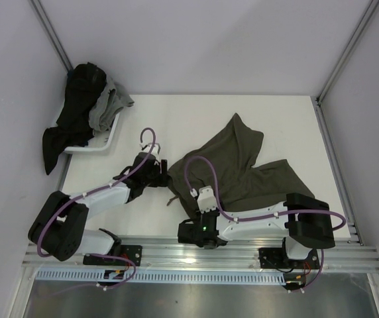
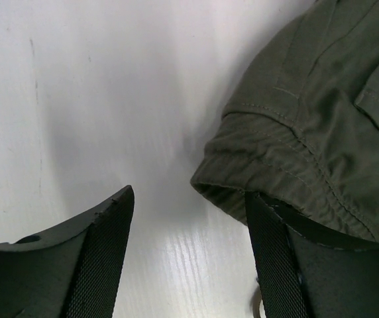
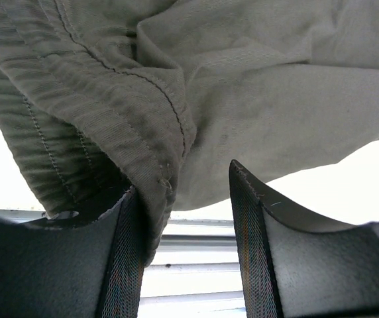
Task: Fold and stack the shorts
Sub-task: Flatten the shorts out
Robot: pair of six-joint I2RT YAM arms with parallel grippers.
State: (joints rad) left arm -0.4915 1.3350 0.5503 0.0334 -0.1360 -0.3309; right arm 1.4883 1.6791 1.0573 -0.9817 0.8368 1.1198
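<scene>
Grasping by the ribbed waistband [image 2: 242, 165] is advised for limp olive-green fabric shorts [image 1: 242, 165]; left tool [image 2: 189, 193] is spread, right tool [image 3: 183, 179] hold undetermined.

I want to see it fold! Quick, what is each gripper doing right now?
Left gripper: open, holding nothing.
Right gripper: open around a fold of the shorts, not pinching them.

The white table [image 1: 176, 126] carries the shorts [image 1: 242, 165], lying crumpled from its centre toward four o'clock, and a white tray [image 1: 110, 137] heaped with dark and grey clothes [image 1: 83, 99] at ten o'clock.
</scene>
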